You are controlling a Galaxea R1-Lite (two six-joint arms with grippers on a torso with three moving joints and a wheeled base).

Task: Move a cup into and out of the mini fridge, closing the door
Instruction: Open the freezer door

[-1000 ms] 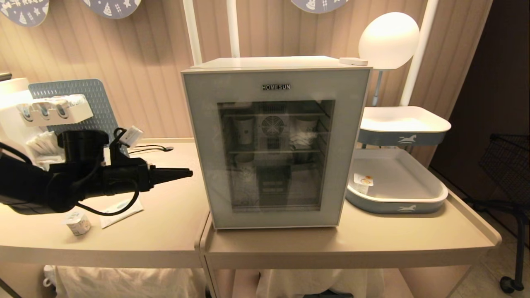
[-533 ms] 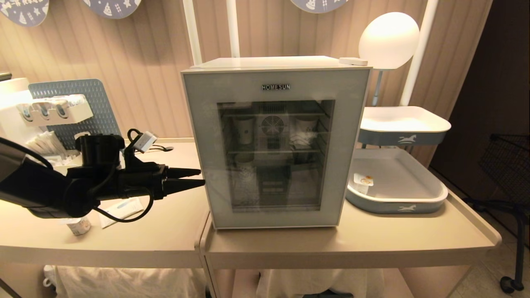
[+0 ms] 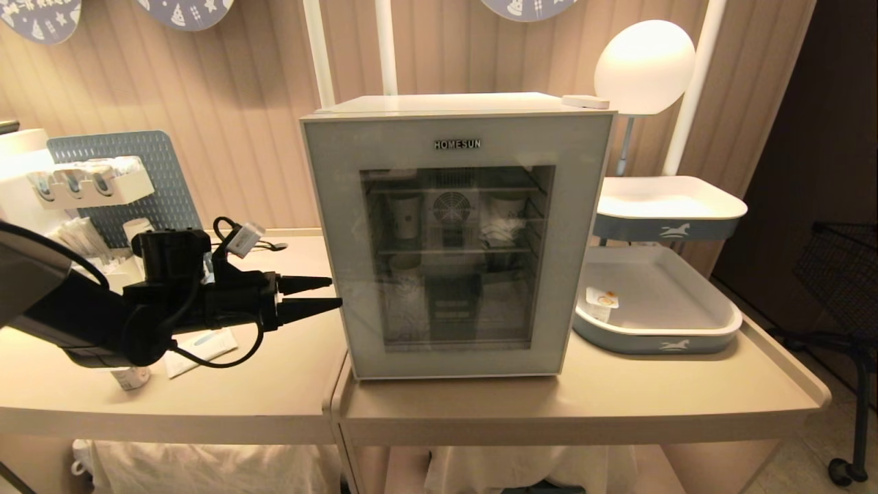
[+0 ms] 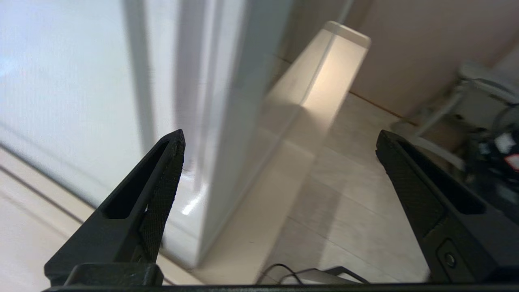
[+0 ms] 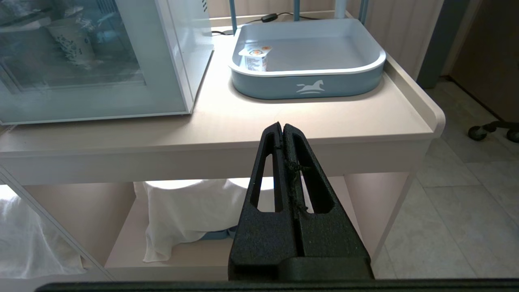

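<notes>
Reaching level toward the left front edge of the mini fridge, left gripper with its fingers spread wide and empty, tips just beside the fridge's side where the door meets the body. Door shut flat against the cabinet, glass showing wire shelves and tall paper cups behind it. Right gripper parked low in front of the bench, fingers pressed together on nothing. The cup stood near the front edge of the left bench, mostly hidden under the left arm, beside a flat packet; a similar cup with an orange mark sat in the left corner of the tray on the right end of the bench. Judged as the door-opening step, with the cup not yet handled. Best done by slipping one finger into the seam at the door's free edge, seen close in the left wrist view, then pulling outward along the door's arc rather than straight back, slowly enough not to drag the fridge across the bench. Worth swinging it wide enough to leave room for the cup.
</notes>
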